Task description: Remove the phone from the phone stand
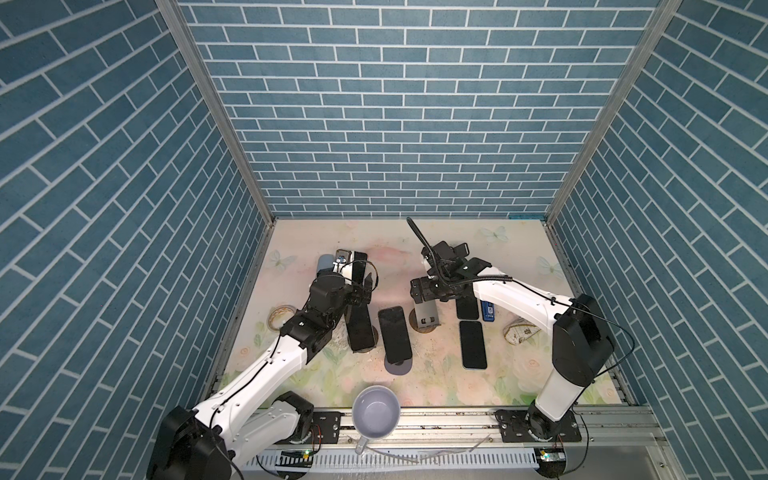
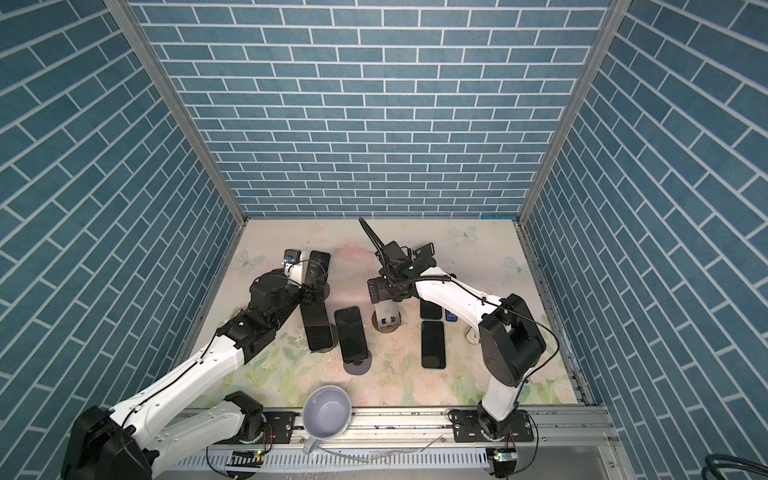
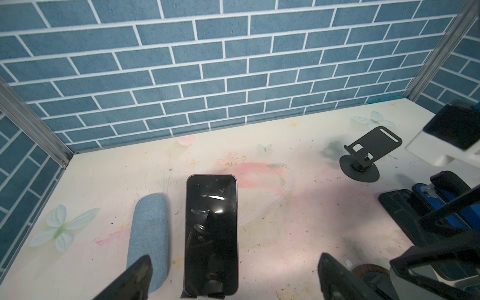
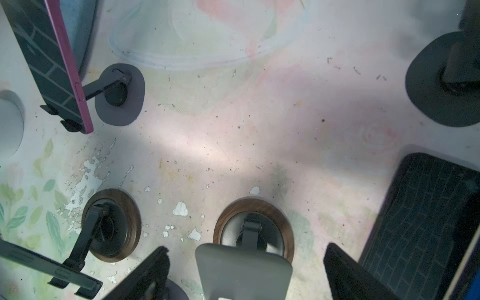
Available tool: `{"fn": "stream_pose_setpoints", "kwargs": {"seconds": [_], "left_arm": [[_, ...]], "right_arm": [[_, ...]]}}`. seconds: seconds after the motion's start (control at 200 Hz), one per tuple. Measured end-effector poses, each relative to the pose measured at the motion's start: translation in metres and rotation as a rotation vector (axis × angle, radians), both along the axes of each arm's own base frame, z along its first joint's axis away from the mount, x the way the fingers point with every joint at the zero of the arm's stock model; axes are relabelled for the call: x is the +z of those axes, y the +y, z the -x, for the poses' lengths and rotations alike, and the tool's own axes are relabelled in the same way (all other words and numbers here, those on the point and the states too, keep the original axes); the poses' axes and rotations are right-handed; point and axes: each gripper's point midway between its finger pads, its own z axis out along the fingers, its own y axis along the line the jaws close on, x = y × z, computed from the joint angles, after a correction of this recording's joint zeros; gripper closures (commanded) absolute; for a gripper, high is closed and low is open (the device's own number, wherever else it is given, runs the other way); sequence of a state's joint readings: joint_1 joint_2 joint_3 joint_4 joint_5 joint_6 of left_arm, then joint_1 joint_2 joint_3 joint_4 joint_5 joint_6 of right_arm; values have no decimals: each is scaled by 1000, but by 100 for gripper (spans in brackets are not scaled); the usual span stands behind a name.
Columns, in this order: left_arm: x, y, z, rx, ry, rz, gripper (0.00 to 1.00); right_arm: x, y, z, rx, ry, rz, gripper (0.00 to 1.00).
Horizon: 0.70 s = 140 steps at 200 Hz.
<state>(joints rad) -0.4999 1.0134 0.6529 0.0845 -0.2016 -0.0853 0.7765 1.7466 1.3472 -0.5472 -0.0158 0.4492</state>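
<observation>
A dark phone with a pink edge (image 3: 211, 233) leans on a phone stand (image 4: 119, 94) with a grey round base, at the back left in both top views (image 1: 359, 266) (image 2: 318, 268). My left gripper (image 3: 233, 280) is open just in front of it, fingers (image 3: 135, 278) spread wider than the phone and not touching it. Two more phones (image 1: 359, 328) (image 1: 395, 334) rest on stands nearer the front. My right gripper (image 4: 246, 275) is open above an empty grey stand (image 1: 426, 316), its plate (image 4: 244, 270) between the fingers.
A denim-blue cylinder (image 3: 148, 233) lies left of the pink-edged phone. An empty black stand (image 3: 363, 155) sits at the back. Two phones (image 1: 473, 345) (image 1: 467, 307) and a blue item (image 1: 488, 311) lie flat at right. A pale mug (image 1: 376, 411) stands at the front edge.
</observation>
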Motion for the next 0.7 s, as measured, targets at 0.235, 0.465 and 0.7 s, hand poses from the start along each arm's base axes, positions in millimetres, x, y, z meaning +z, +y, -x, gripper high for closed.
{"fn": "stream_pose_setpoints", "kwargs": {"seconds": [0.235, 0.465, 0.7], "left_arm": [[0, 0, 0, 0, 0, 0, 0], [0, 0, 0, 0, 0, 0, 0], [0, 0, 0, 0, 0, 0, 0]], "right_arm": [[-23, 1, 8, -2, 49, 50, 11], [-37, 0, 19, 1, 75, 111, 19], [-44, -3, 20, -27, 85, 133, 37]]}}
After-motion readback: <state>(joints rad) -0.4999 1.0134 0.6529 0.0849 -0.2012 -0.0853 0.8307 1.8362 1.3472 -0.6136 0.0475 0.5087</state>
